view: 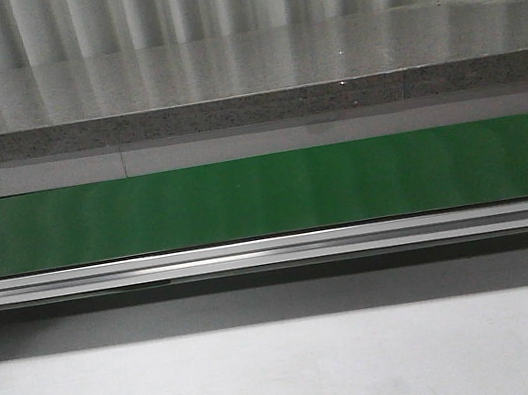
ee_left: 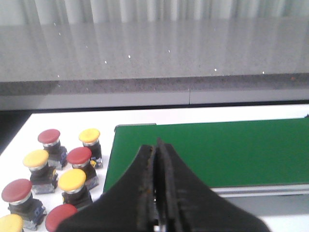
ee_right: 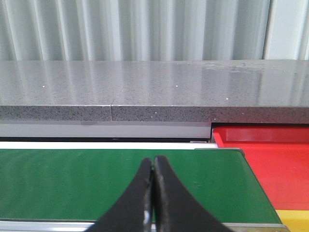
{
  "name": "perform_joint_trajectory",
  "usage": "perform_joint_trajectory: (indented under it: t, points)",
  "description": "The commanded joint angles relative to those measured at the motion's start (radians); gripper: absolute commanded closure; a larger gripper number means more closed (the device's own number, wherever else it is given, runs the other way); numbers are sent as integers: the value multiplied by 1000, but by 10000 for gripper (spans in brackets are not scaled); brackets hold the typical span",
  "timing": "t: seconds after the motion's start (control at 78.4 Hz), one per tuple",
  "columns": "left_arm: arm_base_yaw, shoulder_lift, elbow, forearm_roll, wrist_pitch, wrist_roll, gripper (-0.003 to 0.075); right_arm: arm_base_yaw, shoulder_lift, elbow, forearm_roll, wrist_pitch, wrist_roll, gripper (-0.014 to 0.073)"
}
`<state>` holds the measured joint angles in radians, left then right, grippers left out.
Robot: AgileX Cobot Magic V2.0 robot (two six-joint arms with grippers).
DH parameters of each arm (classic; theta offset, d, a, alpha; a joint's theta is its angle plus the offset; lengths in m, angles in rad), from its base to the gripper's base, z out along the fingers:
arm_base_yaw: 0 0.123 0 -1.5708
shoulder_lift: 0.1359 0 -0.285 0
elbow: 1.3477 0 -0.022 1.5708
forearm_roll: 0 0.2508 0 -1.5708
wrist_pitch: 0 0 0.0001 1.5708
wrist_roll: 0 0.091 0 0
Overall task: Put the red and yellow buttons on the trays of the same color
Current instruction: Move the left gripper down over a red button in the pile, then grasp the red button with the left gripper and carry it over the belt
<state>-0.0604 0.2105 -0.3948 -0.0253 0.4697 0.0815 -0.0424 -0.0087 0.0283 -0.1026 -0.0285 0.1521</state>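
Several red and yellow buttons stand on black bases on a white surface in the left wrist view, among them a red button [ee_left: 79, 155] and a yellow button [ee_left: 72, 179], beside the end of the green belt [ee_left: 217, 150]. My left gripper [ee_left: 156, 145] is shut and empty, over the belt's near edge, to the right of the buttons. My right gripper [ee_right: 153, 161] is also shut and empty, above the green belt [ee_right: 87, 181]. Past that belt's end lie a red tray [ee_right: 275, 166] and the corner of a yellow tray [ee_right: 295, 220]. Neither gripper shows in the front view.
A grey speckled stone ledge [view: 244, 79] runs behind the green belt [view: 264, 197] with corrugated wall behind it. The belt has a metal rail [view: 273, 249] along its front, and a pale grey floor [view: 294, 375] lies before it.
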Motion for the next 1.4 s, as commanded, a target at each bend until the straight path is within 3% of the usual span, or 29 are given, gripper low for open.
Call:
perform_joint_trajectory:
  t: [0.0, 0.051, 0.064, 0.14, 0.153, 0.281, 0.485, 0.587, 1.097, 1.39]
  points:
    - [3, 106, -105, 3, 10, -2, 736, -1, -18, -20, -8, -72, -3, 661]
    - [3, 153, -135, 12, 28, -2, 708, -1, -18, -20, -8, -72, -3, 661]
    - [3, 195, -160, 12, 29, -2, 648, -1, -18, -20, -8, -72, -3, 661]
    - [3, 248, -186, 12, 27, -2, 519, -1, -18, -20, -8, -72, -3, 661]
    - [3, 276, -200, 12, 27, -2, 426, -1, -18, -20, -8, -72, -3, 661]
    - [3, 339, -223, 14, 18, -2, 243, -1, -18, -20, -8, -72, -3, 661]
    - [16, 494, -312, 16, 85, -131, 242, -1, -18, -20, -8, -72, -3, 661]
    - [53, 612, -392, 16, 225, -169, 248, -1, -18, -20, -8, -72, -3, 661]
    - [317, 995, -586, 14, 541, -185, 249, -1, -18, -20, -8, -72, -3, 661]
    - [376, 1226, -620, 50, 577, -185, 249, -1, -18, -20, -8, -72, -3, 661]
